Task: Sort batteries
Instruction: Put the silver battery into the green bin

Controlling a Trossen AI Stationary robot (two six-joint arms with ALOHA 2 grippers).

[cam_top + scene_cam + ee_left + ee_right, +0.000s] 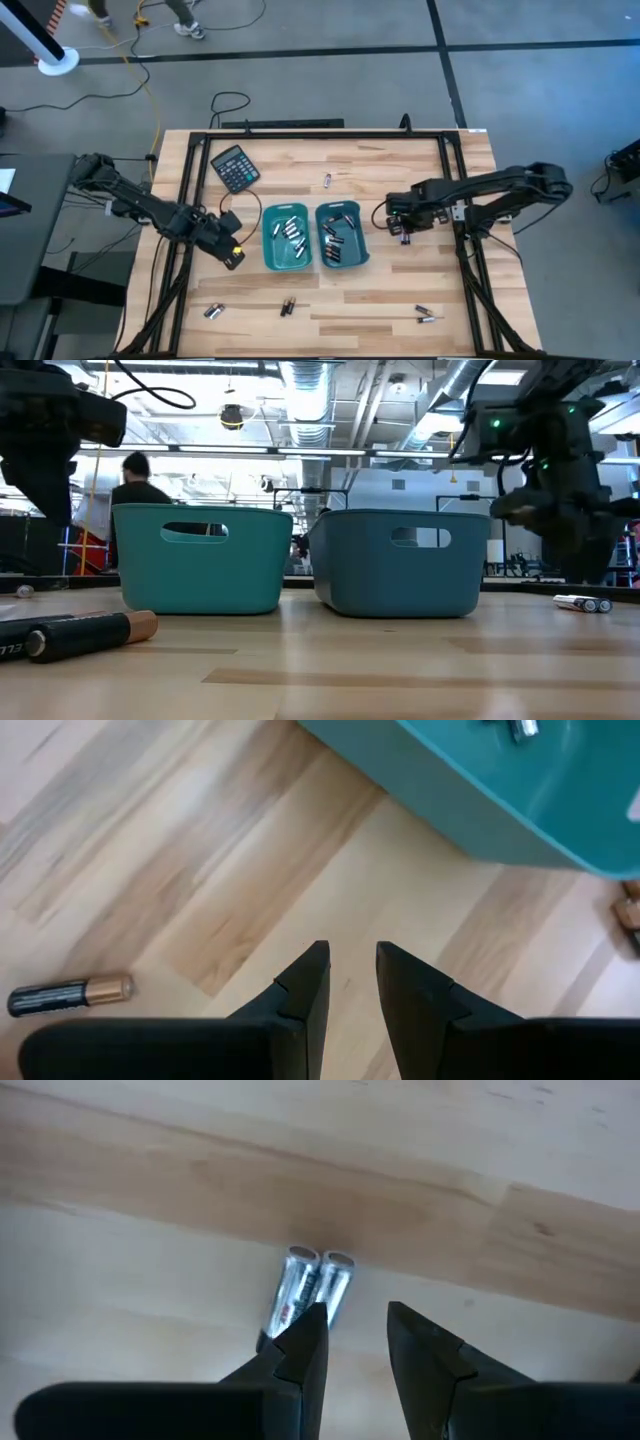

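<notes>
Up close, the right gripper (355, 1315) hangs just off the bins' right side. Its jaws stand apart with nothing between them. Two silvery cells (305, 1295) lie touching side by side, next to one finger rather than inside the gap. If you close from here, that finger would likely nudge the pair and set the round cells rolling. If you shift over without care, you may pinch both at once, or catch one by its end and lose it on the lift.

The left gripper (350, 955) hovers just off the bins' left side, jaws narrowly apart and empty. A dark copper-ended cell (70, 997) lies well off its line. The left bin (470, 810) is near enough that a wide swing could clip its wall and shove it.

Note what each view adds. Only the wrist views show the empty gaps. The high view alone shows sorted cells inside the left bin (268, 245) and right bin (362, 245). It also shows strays in front of the bins (288, 306) and one behind (327, 180), well to the right of a calculator (236, 167). The low view hides the bins' contents, yet it shows the cells lying flat on the table (400, 660) and a person (135, 485) far behind.
</notes>
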